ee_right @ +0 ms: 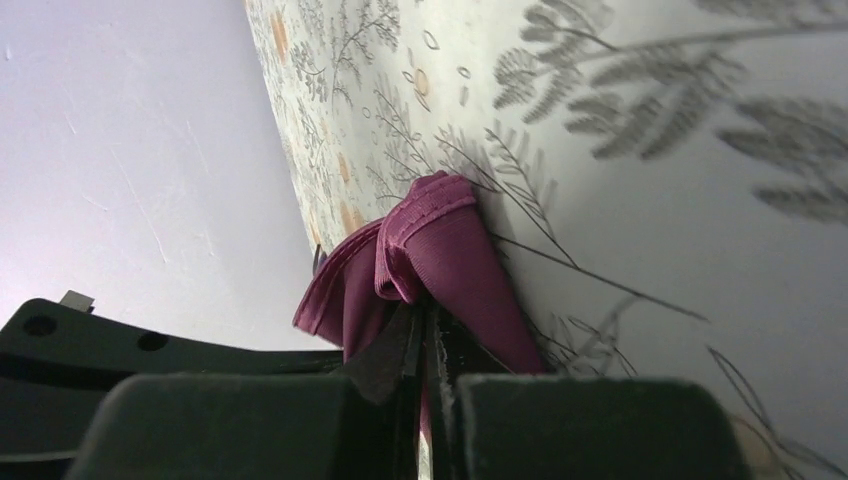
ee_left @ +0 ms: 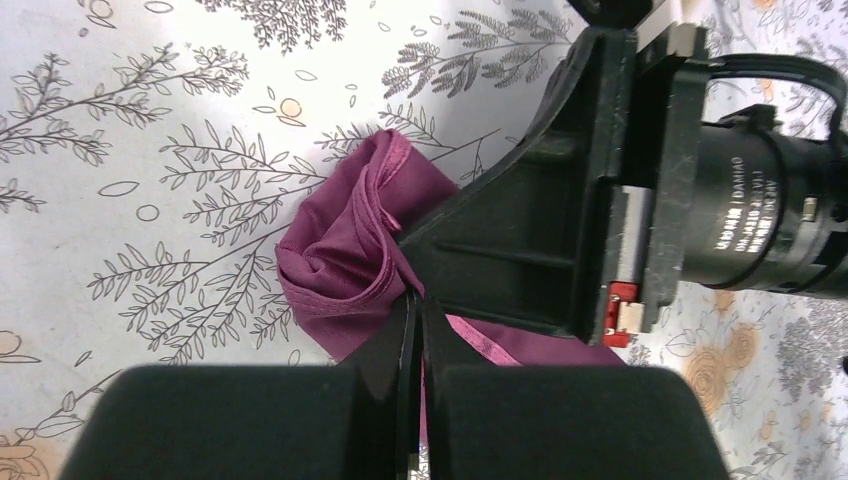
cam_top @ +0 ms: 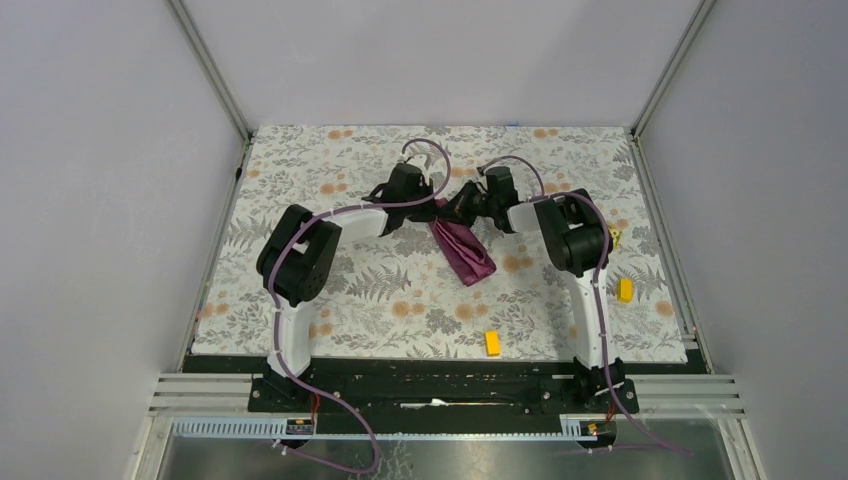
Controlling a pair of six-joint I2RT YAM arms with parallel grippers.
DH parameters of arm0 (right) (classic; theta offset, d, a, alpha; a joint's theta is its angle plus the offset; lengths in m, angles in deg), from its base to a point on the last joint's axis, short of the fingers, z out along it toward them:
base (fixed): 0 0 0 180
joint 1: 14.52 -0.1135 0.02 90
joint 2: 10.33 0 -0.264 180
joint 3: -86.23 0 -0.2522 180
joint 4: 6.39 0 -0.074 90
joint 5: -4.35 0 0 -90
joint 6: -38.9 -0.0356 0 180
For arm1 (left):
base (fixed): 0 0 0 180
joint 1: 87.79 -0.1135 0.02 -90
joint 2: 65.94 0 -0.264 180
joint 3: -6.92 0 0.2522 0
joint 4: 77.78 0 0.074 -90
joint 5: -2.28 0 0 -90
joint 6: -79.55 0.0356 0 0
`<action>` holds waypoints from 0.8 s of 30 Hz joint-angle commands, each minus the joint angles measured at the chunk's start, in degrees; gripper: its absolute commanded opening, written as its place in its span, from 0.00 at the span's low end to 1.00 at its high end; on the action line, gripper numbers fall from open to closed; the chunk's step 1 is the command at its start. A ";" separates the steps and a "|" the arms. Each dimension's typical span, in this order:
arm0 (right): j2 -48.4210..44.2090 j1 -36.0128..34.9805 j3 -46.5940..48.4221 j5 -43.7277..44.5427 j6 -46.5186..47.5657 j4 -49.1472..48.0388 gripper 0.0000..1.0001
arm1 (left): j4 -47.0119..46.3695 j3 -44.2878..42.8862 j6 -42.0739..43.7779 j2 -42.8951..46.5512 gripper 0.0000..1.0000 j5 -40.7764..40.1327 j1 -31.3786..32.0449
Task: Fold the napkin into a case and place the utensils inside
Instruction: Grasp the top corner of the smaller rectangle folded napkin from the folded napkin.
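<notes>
Plum napkin (cam_top: 463, 252) pinched by left gripper (ee_left: 412, 300) and right gripper (ee_right: 425, 322).

Left arm (cam_top: 292, 335) and right arm (cam_top: 590, 315) look the same: white links, chunky black joints, lilac cables (cam_top: 436, 148) looping along, black bases (cam_top: 283, 390) at 6 o'clock.

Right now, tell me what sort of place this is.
Probably a robot lab test cell: bare grey walls and aluminium frame posts box in a floral tablecloth, and a left arm and right arm, bolted to a base rail, handle a purple napkin.
</notes>
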 commanded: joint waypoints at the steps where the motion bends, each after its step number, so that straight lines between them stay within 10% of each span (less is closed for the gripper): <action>1: 0.72 -2.01 3.76 -0.34 3.71 4.71 0.00 | -3.18 -0.28 -3.07 3.42 0.00 2.13 -0.12; 6: -6.76 -1.44 0.72 -3.09 8.27 10.17 0.31 | -2.64 1.74 -4.77 3.24 0.00 0.61 -1.45; 24: -12.11 2.89 5.90 -3.05 26.43 26.64 0.53 | -2.20 3.20 -4.48 3.59 0.00 0.73 -2.22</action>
